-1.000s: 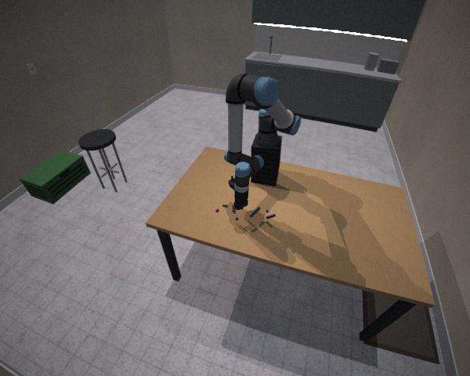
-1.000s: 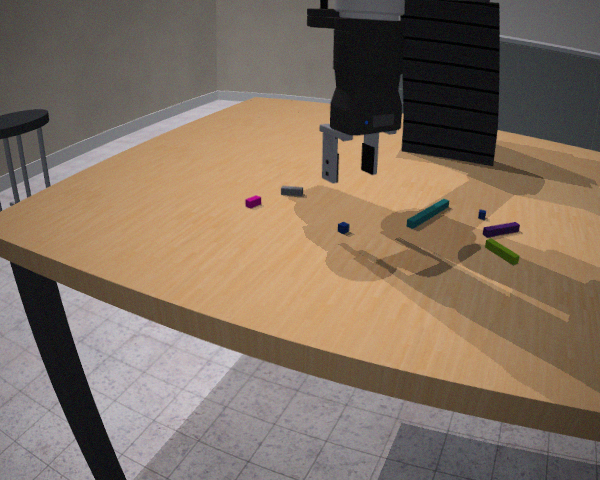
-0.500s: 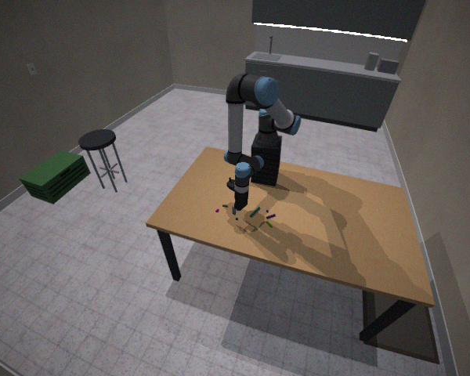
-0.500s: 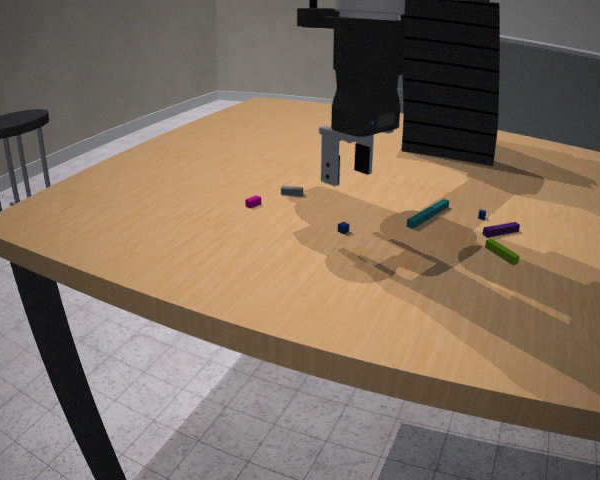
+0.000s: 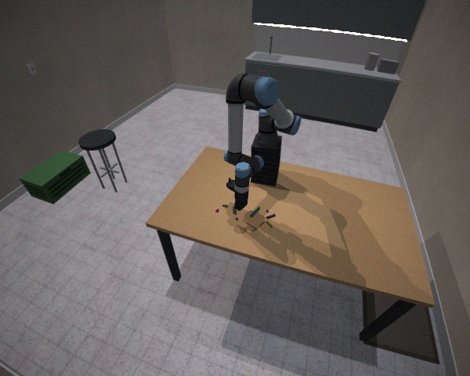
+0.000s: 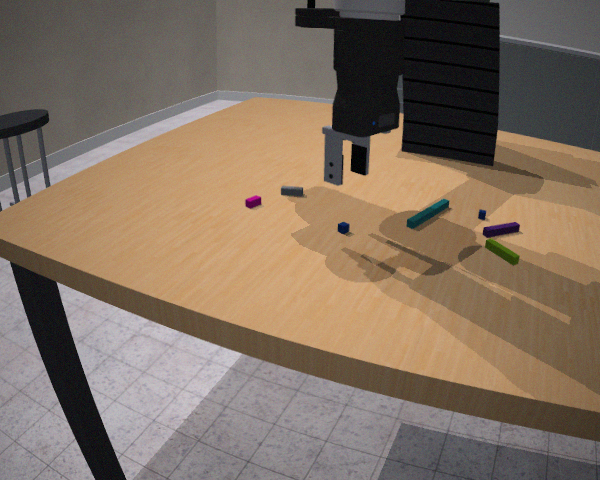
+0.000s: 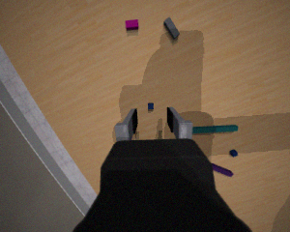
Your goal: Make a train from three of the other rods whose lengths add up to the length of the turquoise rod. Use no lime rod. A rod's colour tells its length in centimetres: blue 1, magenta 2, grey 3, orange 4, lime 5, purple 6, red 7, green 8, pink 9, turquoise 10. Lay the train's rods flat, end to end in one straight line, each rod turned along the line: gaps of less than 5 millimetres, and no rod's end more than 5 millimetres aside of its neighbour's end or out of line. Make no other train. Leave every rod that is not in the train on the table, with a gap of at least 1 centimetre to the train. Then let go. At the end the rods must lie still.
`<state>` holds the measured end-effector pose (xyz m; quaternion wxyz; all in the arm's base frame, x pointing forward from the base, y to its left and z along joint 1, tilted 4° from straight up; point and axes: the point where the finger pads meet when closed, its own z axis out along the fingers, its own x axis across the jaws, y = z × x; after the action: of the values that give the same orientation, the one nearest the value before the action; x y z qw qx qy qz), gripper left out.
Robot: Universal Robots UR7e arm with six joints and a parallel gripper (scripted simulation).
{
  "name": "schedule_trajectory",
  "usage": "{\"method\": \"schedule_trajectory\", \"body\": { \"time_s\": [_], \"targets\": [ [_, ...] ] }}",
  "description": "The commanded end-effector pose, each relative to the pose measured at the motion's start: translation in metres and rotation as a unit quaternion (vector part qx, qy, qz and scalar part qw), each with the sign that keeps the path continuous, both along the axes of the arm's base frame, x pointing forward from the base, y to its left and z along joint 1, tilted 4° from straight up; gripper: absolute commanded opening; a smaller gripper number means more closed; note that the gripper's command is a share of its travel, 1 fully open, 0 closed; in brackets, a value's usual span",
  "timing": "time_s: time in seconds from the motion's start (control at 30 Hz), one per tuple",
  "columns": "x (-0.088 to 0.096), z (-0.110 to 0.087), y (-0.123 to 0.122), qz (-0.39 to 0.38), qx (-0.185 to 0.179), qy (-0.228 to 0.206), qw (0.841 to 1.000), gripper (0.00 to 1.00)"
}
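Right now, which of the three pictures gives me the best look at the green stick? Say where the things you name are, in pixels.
The exterior view: the lime rod [image 5: 269, 224] [image 6: 502, 251] shows large and whole there, lying flat near the purple rod [image 5: 271, 215] [image 6: 501, 229] [image 7: 222, 169]. The top view shows it whole but tiny. The wrist view does not show it.

We note a smooth, wood-grained table top mid-frame; matt black stool seat at left, legs metallic-looking; gripper fingers metallic grey, with matt black pads.
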<state>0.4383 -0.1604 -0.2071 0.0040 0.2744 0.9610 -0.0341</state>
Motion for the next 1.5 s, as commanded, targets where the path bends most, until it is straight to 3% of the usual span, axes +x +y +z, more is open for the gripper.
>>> {"method": "schedule_trajectory", "body": {
  "time_s": [0.0,1.47],
  "targets": [
    [0.0028,0.0018,-0.0008,0.002,-0.002,-0.002,1.0,0.54],
    [0.0026,-0.0046,-0.0015,0.002,-0.001,-0.002,1.0,0.54]
  ]
}}
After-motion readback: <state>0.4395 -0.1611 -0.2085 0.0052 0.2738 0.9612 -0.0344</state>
